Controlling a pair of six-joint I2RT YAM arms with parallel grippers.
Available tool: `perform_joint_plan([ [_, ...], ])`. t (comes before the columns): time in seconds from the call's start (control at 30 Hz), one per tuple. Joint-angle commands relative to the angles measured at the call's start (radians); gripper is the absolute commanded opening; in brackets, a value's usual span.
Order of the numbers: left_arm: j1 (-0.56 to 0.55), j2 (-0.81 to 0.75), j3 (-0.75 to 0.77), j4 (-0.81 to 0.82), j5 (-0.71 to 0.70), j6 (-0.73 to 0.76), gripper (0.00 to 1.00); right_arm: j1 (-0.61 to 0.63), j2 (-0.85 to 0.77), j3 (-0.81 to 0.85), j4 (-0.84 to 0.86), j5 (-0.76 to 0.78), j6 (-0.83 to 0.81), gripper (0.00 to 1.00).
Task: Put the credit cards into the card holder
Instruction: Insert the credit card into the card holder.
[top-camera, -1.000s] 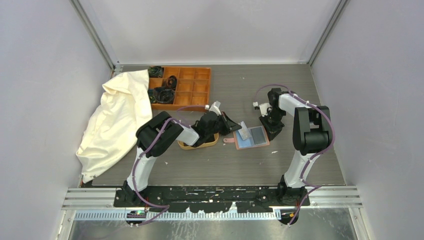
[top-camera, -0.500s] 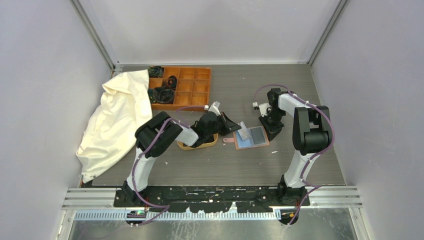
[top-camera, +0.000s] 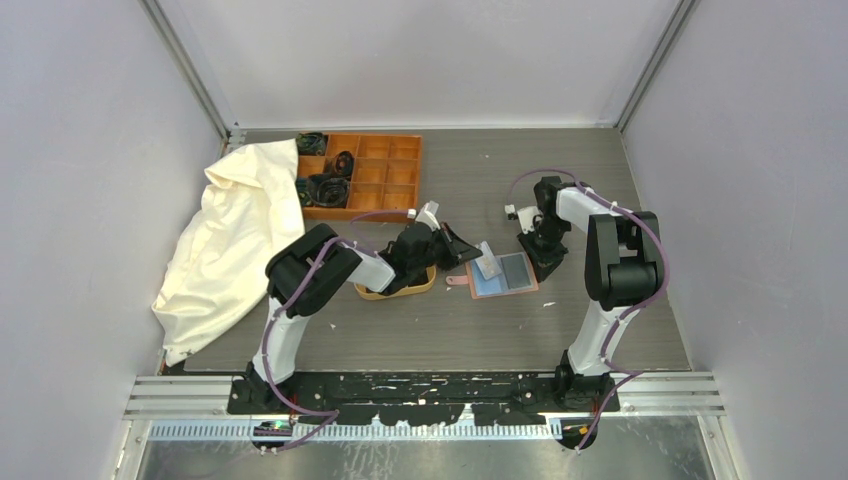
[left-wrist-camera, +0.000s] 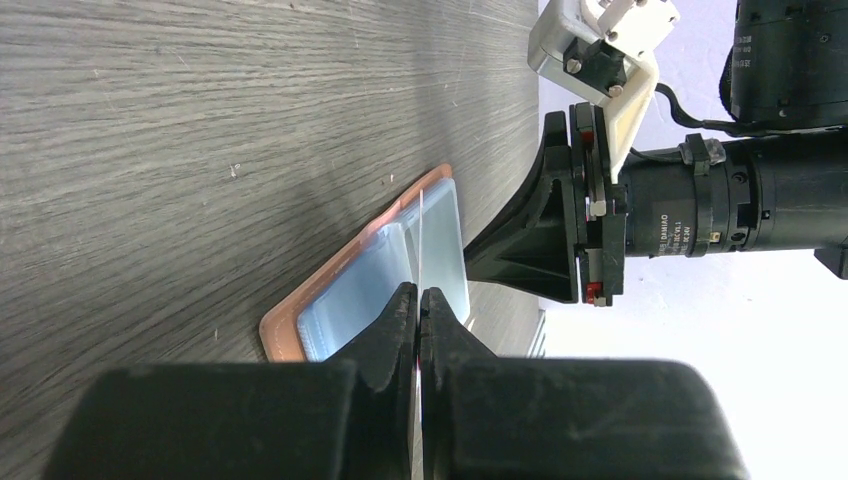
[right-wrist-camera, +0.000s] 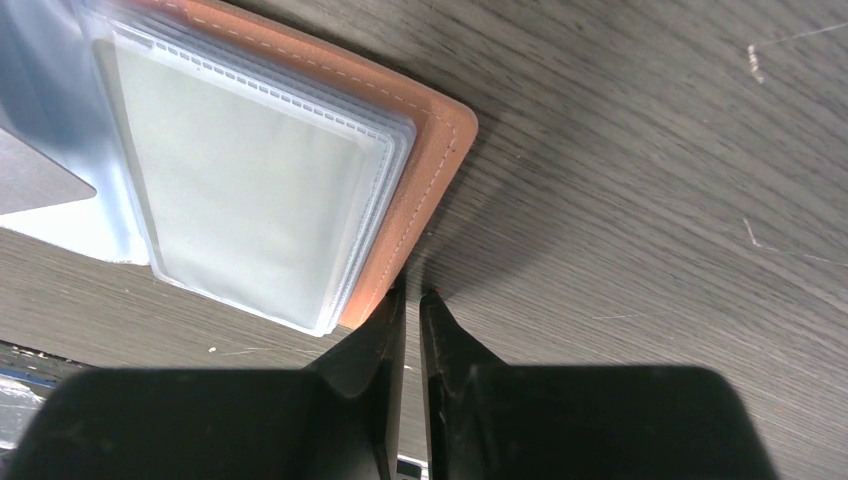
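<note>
My left gripper (left-wrist-camera: 419, 295) pinches a pale credit card (left-wrist-camera: 422, 235) edge-on, aimed at a sleeve (left-wrist-camera: 350, 305), while my right gripper (right-wrist-camera: 412, 290), closed on nothing, pins the card holder (right-wrist-camera: 428, 170) steady, I judge

cream cloth (top-camera: 232, 240) — heaped on left of grey table (top-camera: 450, 330) | orange compartment box (top-camera: 362, 176) at back, touching cloth, dark coiled items (top-camera: 325, 187) in left cells | oval wooden tray (top-camera: 398, 289) mid-table — partly hidden

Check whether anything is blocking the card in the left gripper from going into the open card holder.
Nothing visible does. The left gripper pinches the credit card edge-on right over the card holder's clear sleeves; the right gripper sits at the holder's outer edge, off that path.
</note>
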Motion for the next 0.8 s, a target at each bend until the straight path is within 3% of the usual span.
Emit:
perform_joint_plan([
  [0.0, 0.007, -0.048, 0.015, 0.054, 0.009, 0.004, 0.0, 0.01, 0.013, 0.023, -0.006, -0.022, -0.007, 0.16],
  [0.77, 0.007, 0.031, 0.061, 0.018, 0.009, 0.007, 0.0, 0.012, 0.013, 0.024, -0.01, -0.024, -0.007, 0.16],
])
